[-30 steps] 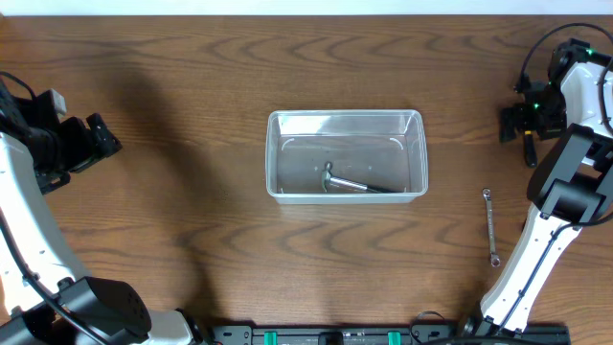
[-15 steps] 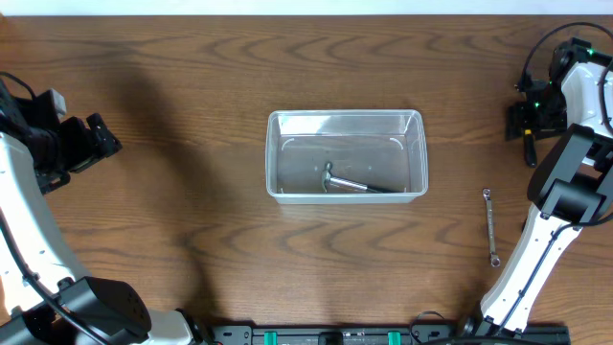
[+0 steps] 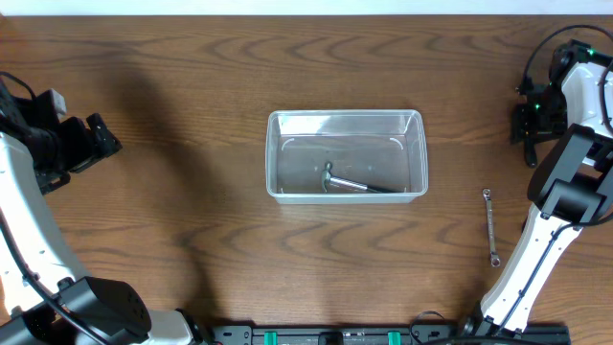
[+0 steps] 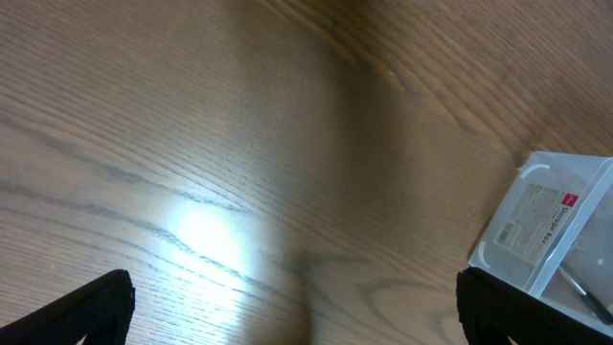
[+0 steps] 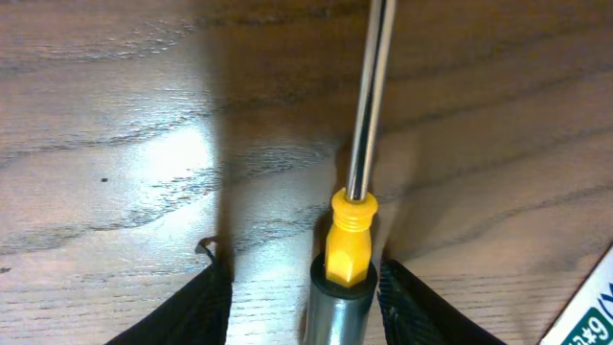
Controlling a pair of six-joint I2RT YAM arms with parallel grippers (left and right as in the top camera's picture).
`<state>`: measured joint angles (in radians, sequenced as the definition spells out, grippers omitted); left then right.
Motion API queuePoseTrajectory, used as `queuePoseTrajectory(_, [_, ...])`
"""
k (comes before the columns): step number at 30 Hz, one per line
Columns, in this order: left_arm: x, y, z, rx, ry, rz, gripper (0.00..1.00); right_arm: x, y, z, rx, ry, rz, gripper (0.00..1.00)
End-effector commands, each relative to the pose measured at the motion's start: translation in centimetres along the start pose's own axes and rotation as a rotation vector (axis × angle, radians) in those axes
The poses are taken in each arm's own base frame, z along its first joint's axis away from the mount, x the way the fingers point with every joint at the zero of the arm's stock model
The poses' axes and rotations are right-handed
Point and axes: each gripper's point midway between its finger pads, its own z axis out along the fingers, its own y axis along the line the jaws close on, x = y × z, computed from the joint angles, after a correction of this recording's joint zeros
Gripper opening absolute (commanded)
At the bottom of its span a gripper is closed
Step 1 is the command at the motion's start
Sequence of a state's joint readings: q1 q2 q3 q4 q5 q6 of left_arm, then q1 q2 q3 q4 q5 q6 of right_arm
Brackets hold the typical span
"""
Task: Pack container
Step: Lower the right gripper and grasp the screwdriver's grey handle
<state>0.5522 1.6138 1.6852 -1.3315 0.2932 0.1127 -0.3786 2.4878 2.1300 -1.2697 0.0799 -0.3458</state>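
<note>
The clear container [image 3: 345, 116] stands mid-table with a metal tool [image 3: 359, 186] lying inside; its corner [image 4: 546, 225] also shows in the left wrist view. At the far right edge my right gripper [image 3: 529, 142] points down at the table. In the right wrist view a screwdriver [image 5: 349, 244] with a yellow collar, dark handle and steel shaft stands between the fingers of my right gripper [image 5: 306, 307]. The right finger is close beside the handle and the left finger is clearly apart from it. My left gripper [image 3: 101, 142] [image 4: 297, 311] is open over bare wood at the far left.
A small wrench [image 3: 490, 226] lies on the table right of the container, near the right arm's base. A white printed edge [image 5: 596, 309] shows at the lower right of the right wrist view. The table's far edge runs along the top.
The right gripper's fingers have drawn closer together around the screwdriver, and the gripper has shifted slightly right. The left arm, the container and the wrench have not moved.
</note>
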Motion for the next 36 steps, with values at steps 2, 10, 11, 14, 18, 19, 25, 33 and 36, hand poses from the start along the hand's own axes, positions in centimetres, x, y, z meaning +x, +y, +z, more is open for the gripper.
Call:
queuePoseTrajectory(2, [0.0, 0.0, 0.0, 0.009, 0.002, 0.010, 0.98, 0.6, -1.2, 0.9, 0.017, 0.023, 0.028, 0.47])
queuePoseTrajectory(10, [0.0, 0.0, 0.0, 0.009, 0.002, 0.010, 0.98, 0.6, -1.6, 0.9, 0.018, 0.019, 0.055, 0.40])
queuePoseTrajectory(11, [0.0, 0.0, 0.0, 0.009, 0.002, 0.010, 0.98, 0.6, -1.6, 0.9, 0.018, 0.018, 0.055, 0.39])
queuePoseTrajectory(14, [0.0, 0.0, 0.0, 0.009, 0.002, 0.010, 0.98, 0.5, -1.6, 0.9, 0.019, 0.016, 0.062, 0.36])
queuePoseTrajectory(18, [0.0, 0.0, 0.0, 0.009, 0.002, 0.010, 0.98, 0.5, -1.6, 0.9, 0.020, 0.013, 0.063, 0.28])
queuePoseTrajectory(19, [0.0, 0.0, 0.0, 0.009, 0.002, 0.010, 0.98, 0.4, -1.6, 0.9, 0.020, 0.013, 0.063, 0.27])
queuePoseTrajectory(25, [0.0, 0.0, 0.0, 0.009, 0.002, 0.010, 0.98, 0.3, -1.7, 0.9, 0.020, 0.009, 0.063, 0.23])
queuePoseTrajectory(33, [0.0, 0.0, 0.0, 0.009, 0.002, 0.010, 0.98, -0.2, -1.2, 0.7, 0.019, -0.005, 0.054, 0.12])
queuePoseTrajectory(36, [0.0, 0.0, 0.0, 0.009, 0.002, 0.010, 0.98, -0.9, -0.5, 0.0, 0.003, -0.029, 0.043, 0.01])
